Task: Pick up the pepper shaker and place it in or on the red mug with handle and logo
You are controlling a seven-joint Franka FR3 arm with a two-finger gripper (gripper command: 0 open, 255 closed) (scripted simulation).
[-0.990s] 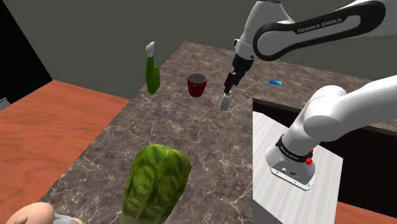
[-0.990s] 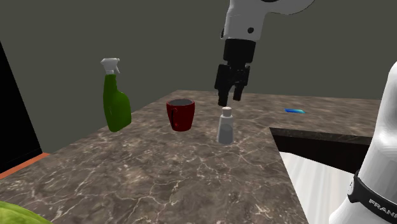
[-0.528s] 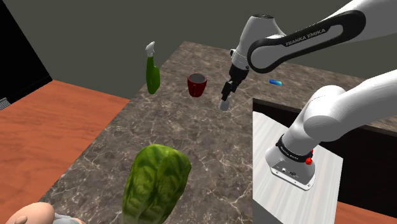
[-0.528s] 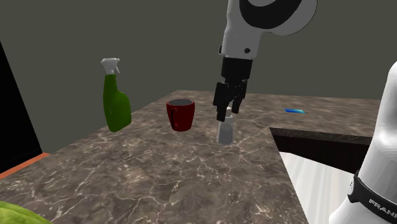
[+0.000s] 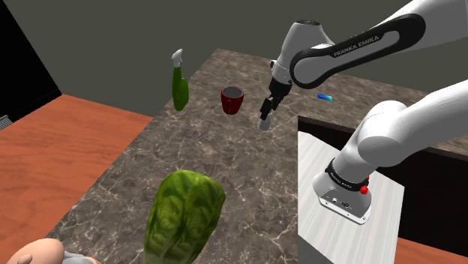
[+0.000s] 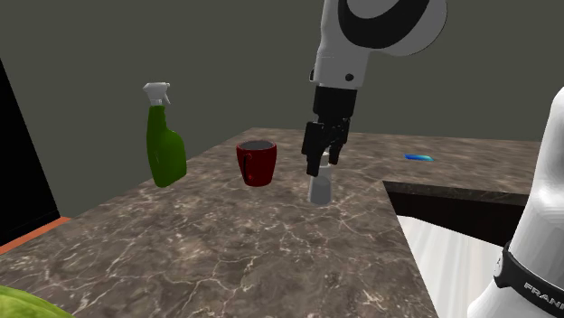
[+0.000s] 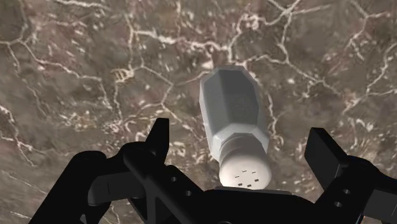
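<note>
- Dark veined stone forms the counter (image 5: 225, 165) in the shoulder view, with a plain grey wall behind it.
- Near the counter's far edge stands the red mug (image 5: 232, 100), upright.
- The pepper shaker (image 5: 264, 123), pale grey, stands just beside the mug on the side toward the stand.
- A green spray bottle (image 5: 179, 81) stands on the mug's opposite side. A small blue thing (image 5: 324, 97) lies well apart from the mug, beyond the shaker.
- The white arm (image 5: 337, 52) arches over from the stand with its wrist pointing steeply down. This puts the gripper (image 5: 266, 112) low at the shaker's top.
- In the second exterior view, the shaker (image 6: 319, 187) rests on the counter near the mug (image 6: 257, 163) without touching it. The gripper (image 6: 324, 158) straddles its cap.
- In the wrist view, the black fingers (image 7: 158, 137) stand wide apart. The shaker (image 7: 235, 121) stands between them and touches neither, its white perforated cap nearest the camera.
- As I judge it, no step of the task is finished, though the approach looks nearly complete. Closing on the shaker, lifting it, carrying it to the mug and setting it down are all left.
</note>
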